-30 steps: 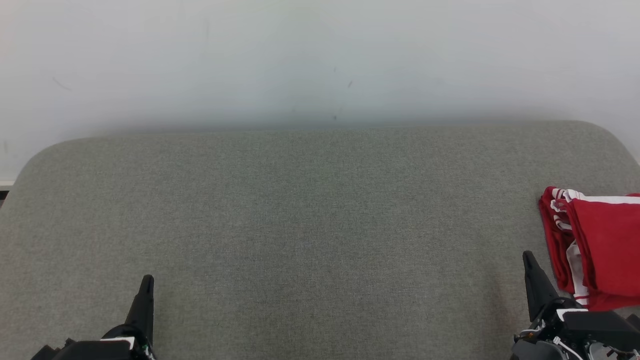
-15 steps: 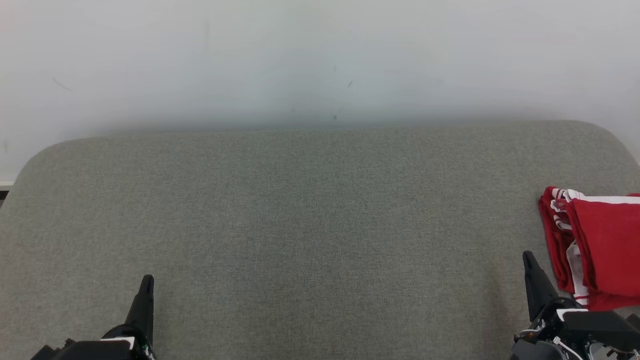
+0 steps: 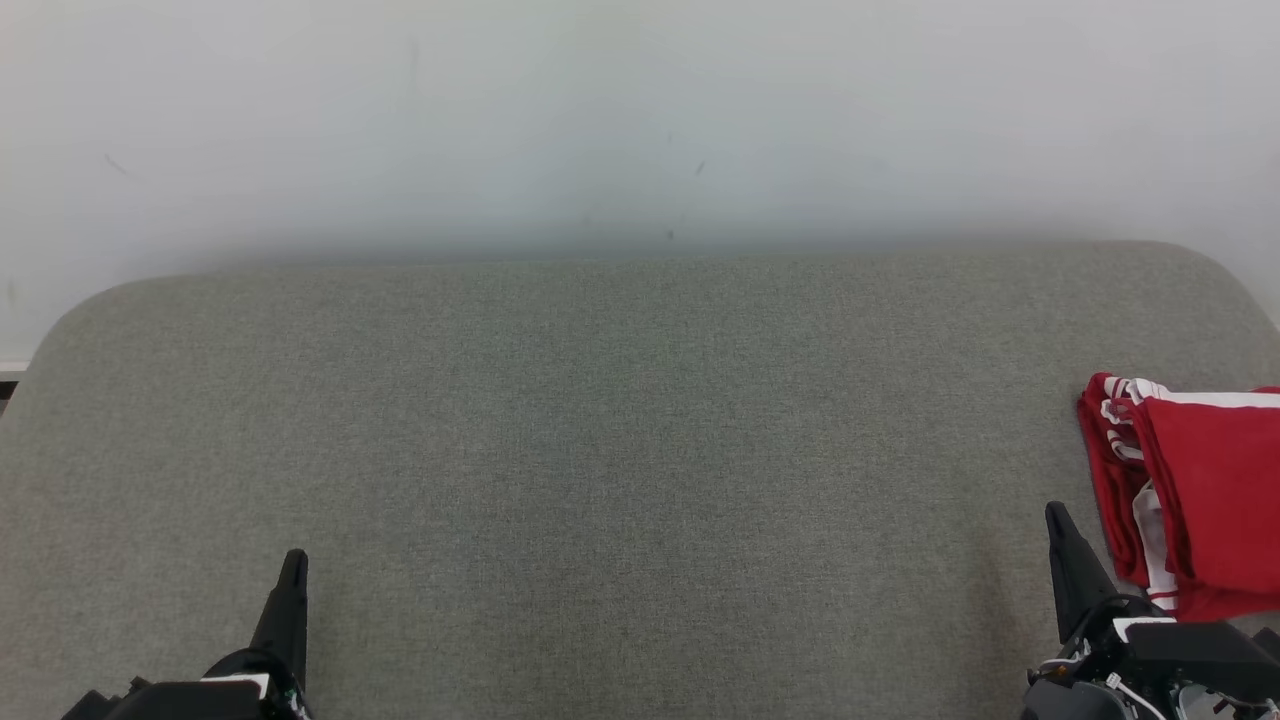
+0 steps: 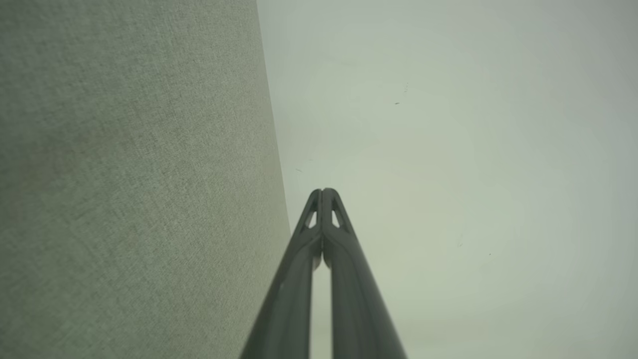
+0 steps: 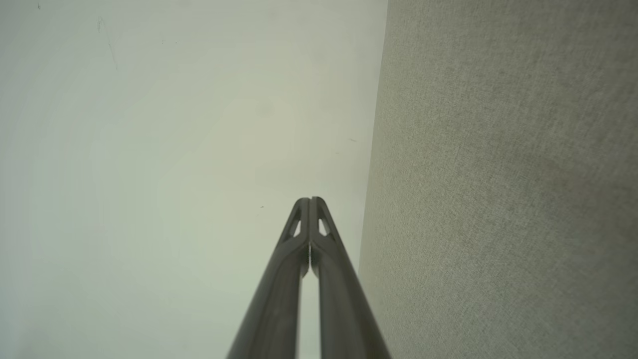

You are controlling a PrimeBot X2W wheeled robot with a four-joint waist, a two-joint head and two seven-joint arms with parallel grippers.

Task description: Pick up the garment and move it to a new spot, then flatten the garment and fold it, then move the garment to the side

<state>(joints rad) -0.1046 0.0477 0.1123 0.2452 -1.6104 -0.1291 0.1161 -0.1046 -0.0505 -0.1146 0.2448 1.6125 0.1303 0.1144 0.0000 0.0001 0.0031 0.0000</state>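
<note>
Folded red-and-white garment [image 3: 1215,490] lies at the counter's [image 3: 600,420] right edge. Left pincer [image 3: 293,558] and right pincer [image 3: 1054,512] clenched, empty.

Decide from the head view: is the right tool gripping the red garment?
No, the right tool is shut and empty, beside the red garment.

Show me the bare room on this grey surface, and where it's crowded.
Bare: middle and left of the grey surface, from the white wall down to the left pincer and right pincer. Crowded: the right edge, where the red garment lies beside the right pincer.
</note>
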